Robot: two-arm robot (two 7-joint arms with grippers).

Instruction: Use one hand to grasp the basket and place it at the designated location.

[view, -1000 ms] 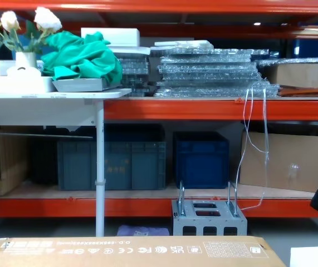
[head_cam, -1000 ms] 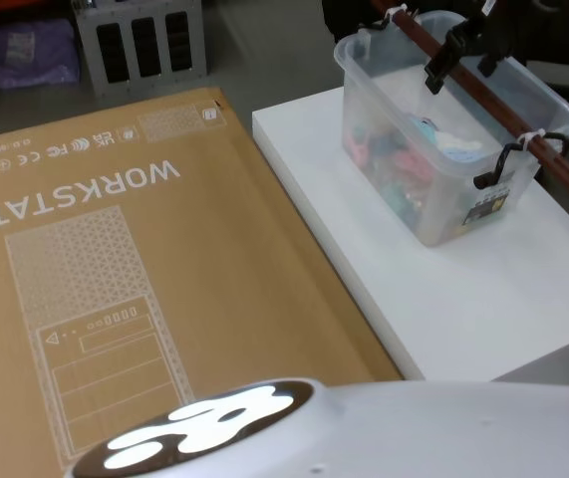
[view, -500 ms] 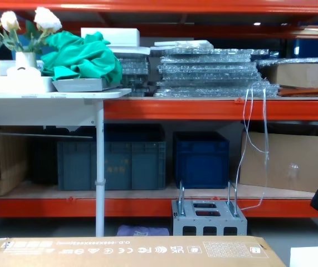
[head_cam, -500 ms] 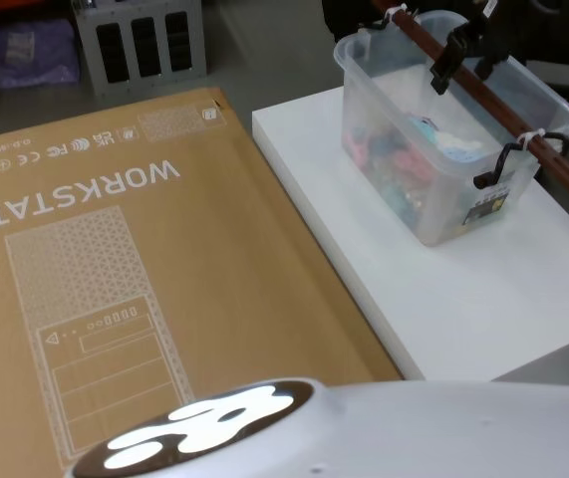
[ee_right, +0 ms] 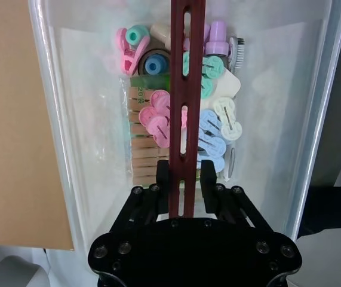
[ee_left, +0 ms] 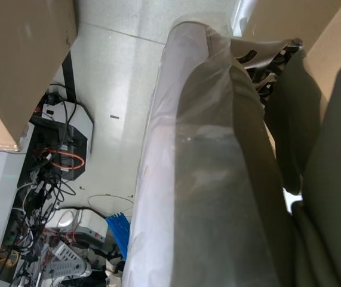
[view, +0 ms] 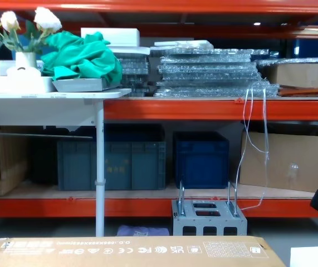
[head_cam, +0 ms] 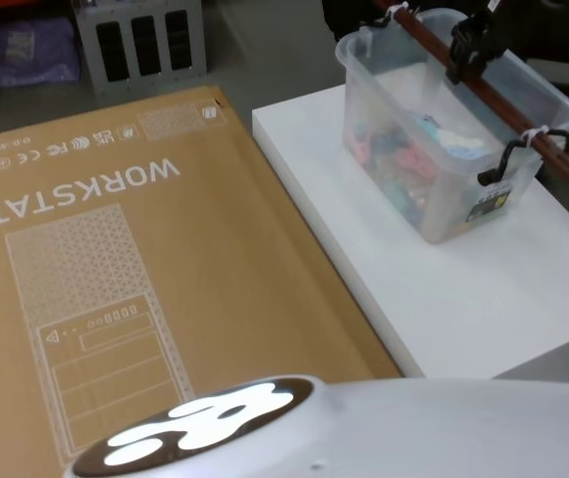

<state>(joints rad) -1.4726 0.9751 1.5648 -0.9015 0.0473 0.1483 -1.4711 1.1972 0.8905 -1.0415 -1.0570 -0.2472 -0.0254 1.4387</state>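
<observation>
The basket (head_cam: pixel 347 55) is a translucent plastic tub on a white table (head_cam: pixel 483 299), with coloured pegs and clips inside. A dark red bar (head_cam: pixel 523 124) runs lengthwise over its rim as a handle, tied on at both ends. My right gripper (head_cam: pixel 466 45) comes in from above near the far end and is closing on this bar. In the right wrist view the black fingers (ee_right: pixel 163 174) close on the slotted bar (ee_right: pixel 185 72) from both sides, with the basket wall (ee_right: pixel 51 119) below. The left wrist view looks down a plastic-wrapped arm (ee_left: pixel 206 179) hanging beside the body.
A large flat cardboard box (head_cam: pixel 115 249) printed "WORKSTATION" lies left of the white table, its edge close to the table. A grey metal box with two upright handles (view: pixel 209 217) stands on the floor beyond it. Shelving with crates fills the background.
The right gripper has moved along the bar toward the basket's far end and is closing on it. The basket has shifted slightly.
</observation>
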